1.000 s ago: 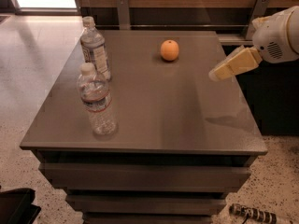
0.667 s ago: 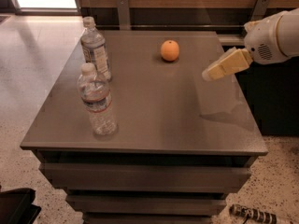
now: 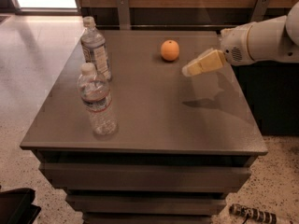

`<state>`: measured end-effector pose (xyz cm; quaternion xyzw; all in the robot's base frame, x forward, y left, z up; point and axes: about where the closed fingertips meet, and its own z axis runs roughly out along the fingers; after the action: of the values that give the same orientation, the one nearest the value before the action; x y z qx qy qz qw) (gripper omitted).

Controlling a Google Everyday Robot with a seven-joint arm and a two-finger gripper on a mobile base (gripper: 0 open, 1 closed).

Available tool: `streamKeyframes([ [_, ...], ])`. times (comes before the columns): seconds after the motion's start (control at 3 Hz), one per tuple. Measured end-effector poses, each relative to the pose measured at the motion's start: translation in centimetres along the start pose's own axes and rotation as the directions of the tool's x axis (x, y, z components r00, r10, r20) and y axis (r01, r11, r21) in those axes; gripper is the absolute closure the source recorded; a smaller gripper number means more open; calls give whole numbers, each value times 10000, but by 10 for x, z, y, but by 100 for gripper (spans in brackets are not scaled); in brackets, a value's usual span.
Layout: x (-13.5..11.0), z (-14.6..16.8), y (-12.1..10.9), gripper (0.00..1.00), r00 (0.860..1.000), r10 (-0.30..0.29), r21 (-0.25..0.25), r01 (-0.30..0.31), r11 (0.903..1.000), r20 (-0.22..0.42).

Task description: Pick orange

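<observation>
Orange point(image 3: 170, 50) seen left of the gripper point(image 3: 188, 70), slightly farther back.
Right of two bottles point(image 3: 98, 104), the orange is set on the table's point(image 3: 154, 115) far middle; the gripper is poised near, not touching, and whether it is clenched cannot be told.

table point(image 3: 154, 125) carries orange point(image 3: 170, 50), two bottles point(image 3: 96, 52) point(image 3: 99, 104) (gripper point(image 3: 189, 70) above).

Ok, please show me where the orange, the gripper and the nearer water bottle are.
orange point(image 3: 170, 50): camera view, middle of its skin.
gripper point(image 3: 188, 70): camera view, its tip, above the table point(image 3: 154, 120), beside the orange, not touching it.
nearer water bottle point(image 3: 97, 102): camera view, on its label.
</observation>
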<state>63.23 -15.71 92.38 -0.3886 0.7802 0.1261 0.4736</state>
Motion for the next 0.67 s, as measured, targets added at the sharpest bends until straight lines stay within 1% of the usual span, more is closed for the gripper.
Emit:
streamKeyframes([
  [0.33,-3,28,-15,0,9985,76,-30,-74,10000,539],
  [0.67,-5,54,-33,0,9937,206,-92,-197,9998,1104],
])
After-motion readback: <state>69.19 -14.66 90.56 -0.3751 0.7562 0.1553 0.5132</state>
